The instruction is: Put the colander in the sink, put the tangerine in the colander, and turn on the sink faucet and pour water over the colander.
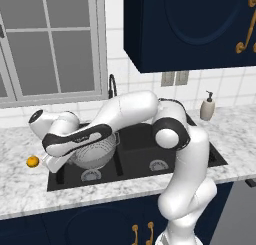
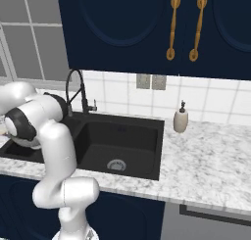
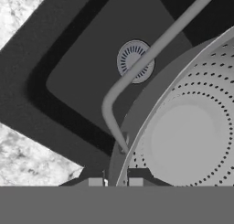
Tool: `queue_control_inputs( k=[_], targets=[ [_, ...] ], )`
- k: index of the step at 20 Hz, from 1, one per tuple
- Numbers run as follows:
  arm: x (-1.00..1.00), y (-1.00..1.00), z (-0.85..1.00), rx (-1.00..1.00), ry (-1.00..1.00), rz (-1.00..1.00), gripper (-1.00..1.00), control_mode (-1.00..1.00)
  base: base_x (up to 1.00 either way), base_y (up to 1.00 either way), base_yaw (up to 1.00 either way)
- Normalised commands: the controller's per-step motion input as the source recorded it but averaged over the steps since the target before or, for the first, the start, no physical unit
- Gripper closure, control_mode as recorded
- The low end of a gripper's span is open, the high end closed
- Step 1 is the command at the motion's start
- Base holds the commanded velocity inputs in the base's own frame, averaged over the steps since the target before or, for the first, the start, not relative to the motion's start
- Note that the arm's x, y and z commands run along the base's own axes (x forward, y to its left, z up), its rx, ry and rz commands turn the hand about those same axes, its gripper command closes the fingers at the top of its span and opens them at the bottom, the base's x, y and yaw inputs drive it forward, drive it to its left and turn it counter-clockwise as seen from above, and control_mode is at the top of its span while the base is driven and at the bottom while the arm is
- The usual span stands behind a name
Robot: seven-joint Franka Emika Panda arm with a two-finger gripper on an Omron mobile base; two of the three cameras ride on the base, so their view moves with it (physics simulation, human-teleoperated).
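Pretty clearly a home kitchen: black 2-basin sink (image 2: pixel 122 146) set in a marble-look counter (image 2: pixel 211 160), navy cabinets (image 2: pixel 147 28) with gold handles, white tile backsplash (image 2: pixel 215 99), window (image 1: pixel 50 44), soap dispenser (image 2: pixel 181 119) by the gooseneck faucet (image 2: pixel 76 89).

We find no legible text, label, brand, number or sign on any surface. The beige soap-dispenser bottle (image 1: pixel 207 108), the dark-blue cabinet doors (image 2: pixel 147 28) and the grey wall outlet plates (image 2: pixel 151 82) carry no readable markings.
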Motion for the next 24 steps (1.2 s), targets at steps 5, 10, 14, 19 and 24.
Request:
queue_control_inputs(
  k=[5, 10, 14, 19, 24],
  targets=[
    [0.18, -0.35, -0.2, 0.06, -0.16, 0.14, 1.0, -1.0, 0.0, 0.0, 0.0],
    [0.17, -0.13, -0.29, 0.0, -0.18, 0.26, 1.0, -1.0, 0.0, 0.0, 0.0],
    [0.39, 0.0, -0.12, 0.01, 0.07, 0.14, 1.0, -1.0, 0.0, 0.0, 0.0],
    [0.46, 0.0, -0.13, 0.01, 0.18, 0.08, 1.0, -1.0, 0.0, 0.0, 0.0],
    [0.45, 0.07, -0.31, 0.0, 0.03, 0.04, 1.0, -1.0, 0.0, 0.0, 0.0]
  ],
)
